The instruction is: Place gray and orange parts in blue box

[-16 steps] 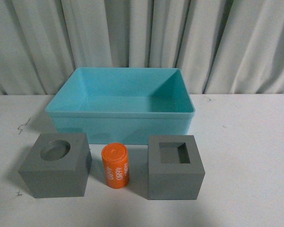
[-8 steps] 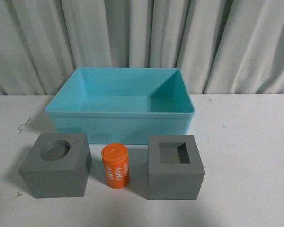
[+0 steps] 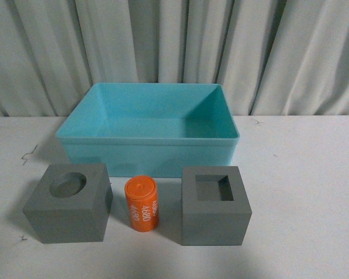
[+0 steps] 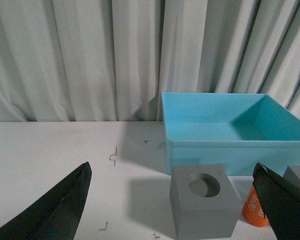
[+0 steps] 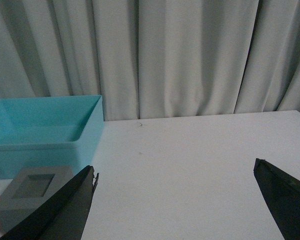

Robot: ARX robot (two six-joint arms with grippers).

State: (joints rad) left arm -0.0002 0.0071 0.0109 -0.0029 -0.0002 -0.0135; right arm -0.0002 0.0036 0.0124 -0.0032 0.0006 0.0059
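Note:
On the white table, a gray cube with a round recess (image 3: 68, 201) stands at the front left. An orange cylinder with white lettering (image 3: 142, 204) is upright in the middle, and a gray cube with a square recess (image 3: 215, 204) stands to its right. Behind them sits the empty blue box (image 3: 148, 139). Neither arm shows in the front view. My left gripper (image 4: 172, 172) is open, its fingers (image 4: 60, 210) wide apart, with the round-recess cube (image 4: 204, 201) ahead between them. My right gripper (image 5: 175, 170) is open over bare table, with the square-recess cube (image 5: 32, 192) beside one fingertip.
A pleated gray curtain (image 3: 174, 52) hangs close behind the table. Small dark marks (image 3: 28, 154) dot the tabletop left of the box. The right wrist view takes in bare white table (image 5: 190, 165) to the right of the box and cubes.

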